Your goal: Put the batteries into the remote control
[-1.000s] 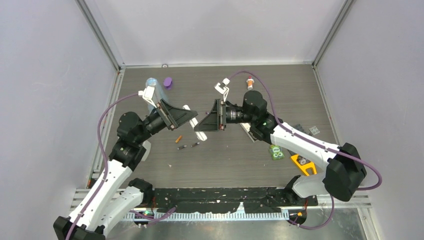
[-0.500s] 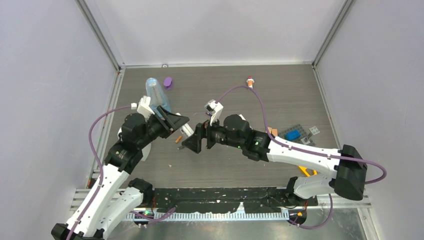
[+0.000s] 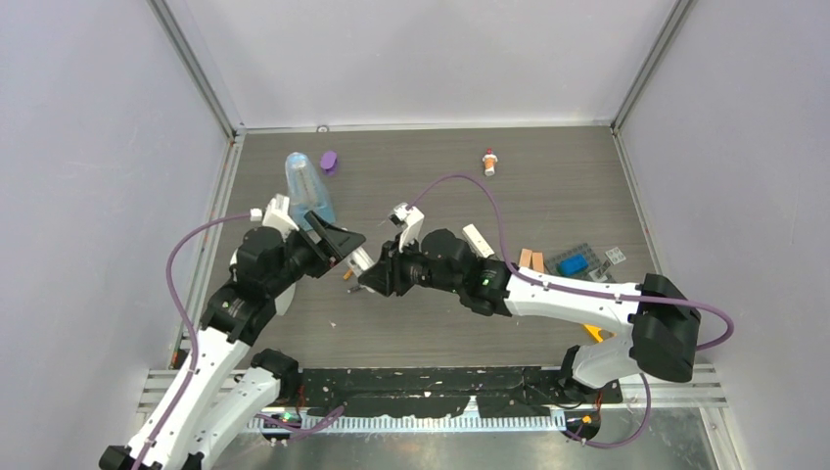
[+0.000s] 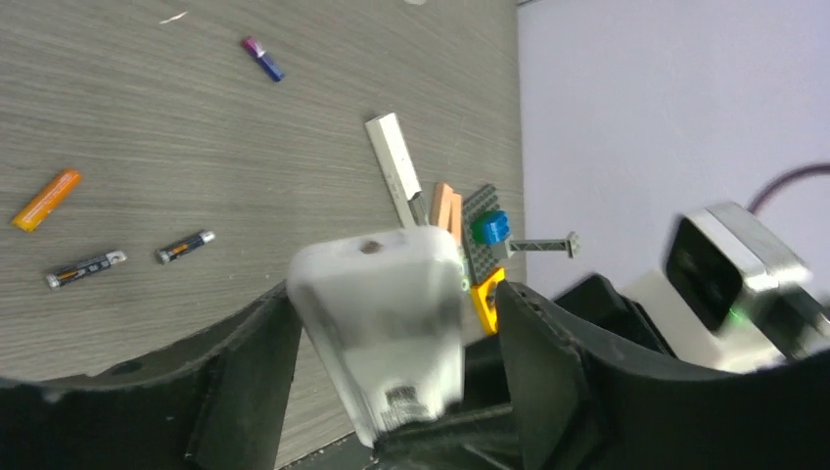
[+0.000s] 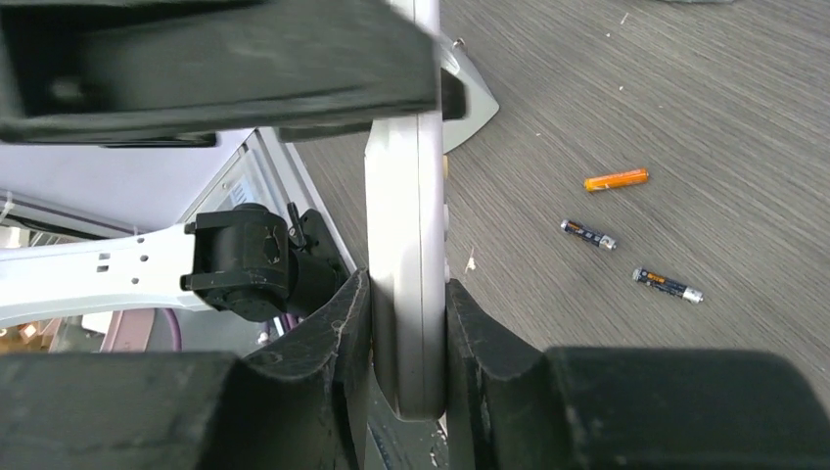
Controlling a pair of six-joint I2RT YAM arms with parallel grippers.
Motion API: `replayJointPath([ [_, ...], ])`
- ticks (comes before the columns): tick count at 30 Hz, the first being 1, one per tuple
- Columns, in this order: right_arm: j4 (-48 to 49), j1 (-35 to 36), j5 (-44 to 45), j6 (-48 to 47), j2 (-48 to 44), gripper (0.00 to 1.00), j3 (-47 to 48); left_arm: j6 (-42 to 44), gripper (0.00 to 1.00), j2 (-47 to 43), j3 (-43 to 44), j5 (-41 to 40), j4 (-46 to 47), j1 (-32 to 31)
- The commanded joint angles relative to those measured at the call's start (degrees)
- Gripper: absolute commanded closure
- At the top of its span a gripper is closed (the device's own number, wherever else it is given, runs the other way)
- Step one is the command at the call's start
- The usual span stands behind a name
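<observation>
Though cluttered, woodgrain table point(image 3: 411, 162), pale walls point(image 3: 431, 59)

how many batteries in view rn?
4, all loose on the table, left wrist view: orange battery, two dark batteries beside it, purple battery farther off. Others may be hidden behind the remote control.
</observation>
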Motion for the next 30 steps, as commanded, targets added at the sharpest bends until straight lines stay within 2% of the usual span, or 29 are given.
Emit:
replayJointPath([
  [1,2.2,-3.2,-6.4,0.0,-3.5,0.88,0.1,10.5,0.19,-5.7,2.0,2.1,4.9,-0.2],
  [3,3.1,-4.9,-13.6,-1.3,-4.9,0.91,-0.6,16.7,0.12,-7.5,3.5,2.8,3.3,-0.2],
  [4,4.4,-5.4,-19.6,-2.9,-6.1,0.92,-1.3,20.2,0.10,-8.1,4.9,2.4,1.1,-0.2],
  [7,5.9,-7.9,-28.6,-3.8,-8.4,0.94,-2.6,27.6,0.05,-7.8,10.6,3.6,-5.2,-0.2],
  [13,6.7,-9.7,-43.2,-3.5,-9.9,0.94,-1.7,39.2,0.04,-1.8,19.2,17.6,-15.2,-0.1],
  [19,0.3,-10.0,-46.0,-7.5,-10.7,0.92,0.1,44.4,0.24,0.7,21.2,38.6,-16.5,-0.1],
  [26,-1.9,-11.2,-48.6,-8.9,-11.1,0.91,0.1,50.7,0.37,0.5,21.5,46.3,-21.1,-0.1],
  [30,-3.5,-11.1,-49.5,-10.3,-11.4,0.89,0.5,51.3,0.56,1.3,20.7,46.8,-22.8,-0.1],
])
